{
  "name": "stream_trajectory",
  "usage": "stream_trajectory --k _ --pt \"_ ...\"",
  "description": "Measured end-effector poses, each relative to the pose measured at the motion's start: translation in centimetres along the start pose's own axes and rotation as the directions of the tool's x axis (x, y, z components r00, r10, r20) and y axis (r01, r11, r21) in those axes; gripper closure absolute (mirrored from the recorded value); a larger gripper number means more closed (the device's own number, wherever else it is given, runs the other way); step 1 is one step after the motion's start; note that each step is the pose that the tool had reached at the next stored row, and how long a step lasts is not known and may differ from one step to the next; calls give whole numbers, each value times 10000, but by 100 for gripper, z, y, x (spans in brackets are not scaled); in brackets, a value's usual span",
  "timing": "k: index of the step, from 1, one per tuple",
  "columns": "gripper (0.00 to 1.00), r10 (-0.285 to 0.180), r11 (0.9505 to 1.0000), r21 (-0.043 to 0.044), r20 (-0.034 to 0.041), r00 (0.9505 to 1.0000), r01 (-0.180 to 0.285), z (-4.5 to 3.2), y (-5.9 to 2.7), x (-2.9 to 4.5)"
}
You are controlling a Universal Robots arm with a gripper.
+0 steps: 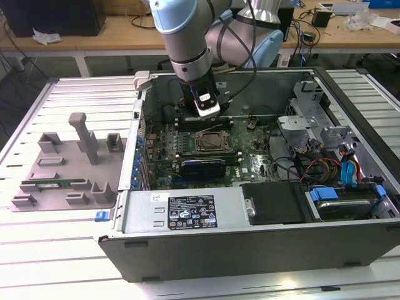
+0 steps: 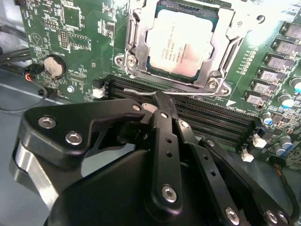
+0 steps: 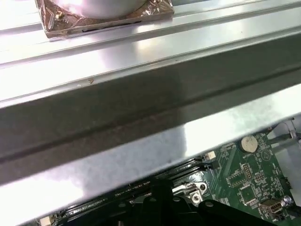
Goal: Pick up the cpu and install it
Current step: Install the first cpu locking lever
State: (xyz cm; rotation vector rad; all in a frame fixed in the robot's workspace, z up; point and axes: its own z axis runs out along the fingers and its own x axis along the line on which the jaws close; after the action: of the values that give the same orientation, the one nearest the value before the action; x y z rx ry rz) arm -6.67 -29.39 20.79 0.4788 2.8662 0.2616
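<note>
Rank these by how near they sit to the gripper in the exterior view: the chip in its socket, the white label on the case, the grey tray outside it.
1. The cpu, just below the gripper.
2. The white label, on the case's near wall.
3. The grey tray, far toward the exterior view's left.

You have one arm (image 1: 206, 37) with one tool (image 2: 162, 110), one open computer case (image 1: 250, 244) on one table (image 1: 62, 262), and one grey tray (image 1: 69, 169) beside the case holding one green memory stick (image 1: 53, 184). Inside, count one cpu (image 2: 181, 42) seated in one socket frame (image 2: 136, 37), one coin battery (image 2: 52, 66), and four empty black memory slots (image 2: 211, 120) in the second wrist view. You also have one blue-handled drive bay (image 1: 347, 203) at the exterior view's right.
</note>
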Motion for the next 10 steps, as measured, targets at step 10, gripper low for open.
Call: stream_trajectory --k 10 --pt "89 -3 10000 17 5 10000 3 56 -9 -6"
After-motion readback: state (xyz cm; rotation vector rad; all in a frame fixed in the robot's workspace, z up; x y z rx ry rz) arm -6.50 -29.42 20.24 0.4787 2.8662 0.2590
